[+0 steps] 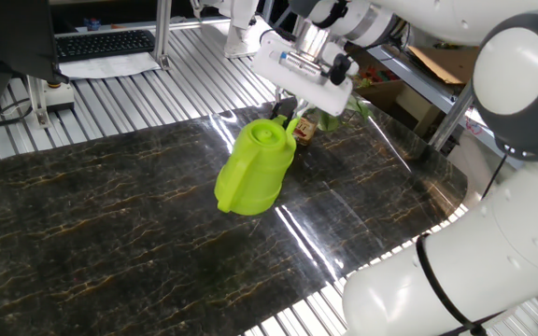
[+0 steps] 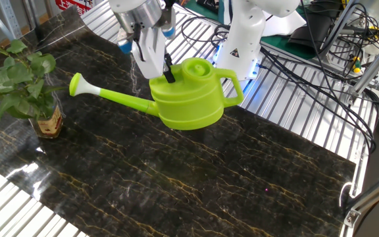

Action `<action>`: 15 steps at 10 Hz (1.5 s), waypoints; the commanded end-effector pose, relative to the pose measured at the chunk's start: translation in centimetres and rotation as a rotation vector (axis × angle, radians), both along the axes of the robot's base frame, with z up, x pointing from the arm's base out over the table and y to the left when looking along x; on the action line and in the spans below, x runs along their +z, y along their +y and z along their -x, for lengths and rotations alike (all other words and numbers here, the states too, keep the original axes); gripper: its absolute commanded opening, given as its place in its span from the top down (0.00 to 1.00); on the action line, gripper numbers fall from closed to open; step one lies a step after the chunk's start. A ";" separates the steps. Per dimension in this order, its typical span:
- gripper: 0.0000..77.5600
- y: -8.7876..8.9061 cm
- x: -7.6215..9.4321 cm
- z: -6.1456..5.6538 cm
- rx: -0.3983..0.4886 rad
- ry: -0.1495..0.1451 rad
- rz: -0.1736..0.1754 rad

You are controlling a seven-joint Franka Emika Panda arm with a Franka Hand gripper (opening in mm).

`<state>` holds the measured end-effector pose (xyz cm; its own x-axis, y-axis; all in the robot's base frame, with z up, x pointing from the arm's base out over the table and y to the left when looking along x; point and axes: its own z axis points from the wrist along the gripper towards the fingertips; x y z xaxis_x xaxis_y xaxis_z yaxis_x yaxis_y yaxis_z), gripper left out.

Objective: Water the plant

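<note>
One can [image 2: 189, 102] was held by the gripper [image 2: 166, 72], whose fingers were clenched on the top rim of the can, beside the filler cap. The can was seen raised off the table [image 2: 255, 171] and slightly tilted, with the spout [image 2: 104, 95] directed toward the plant [image 2: 22, 82]. The grasp at the rim, not at the handle [image 2: 232, 85], was probably chosen so that the can could be tipped forward by turning the wrist. The plant was placed in its jar [image 2: 47, 122] near the table edge, just beside the spout head, which was not yet above the leaves. It was judged that the can must be carried closer before pouring; otherwise water would be spilled on the table.
</note>
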<state>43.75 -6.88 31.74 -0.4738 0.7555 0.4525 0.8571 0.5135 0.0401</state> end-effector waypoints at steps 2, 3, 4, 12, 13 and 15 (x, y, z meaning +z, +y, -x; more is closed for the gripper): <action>0.97 -0.1 1.6 -1.6 0.002 0.045 -0.018; 0.97 -0.1 1.6 -1.6 0.002 0.045 -0.018; 0.97 -0.2 2.0 -2.1 -0.006 0.064 -0.028; 0.97 -0.9 3.4 -3.6 -0.022 0.101 -0.046; 0.97 -1.0 3.5 -3.7 -0.022 0.103 -0.049; 0.97 -1.1 4.4 -4.6 -0.016 0.116 -0.061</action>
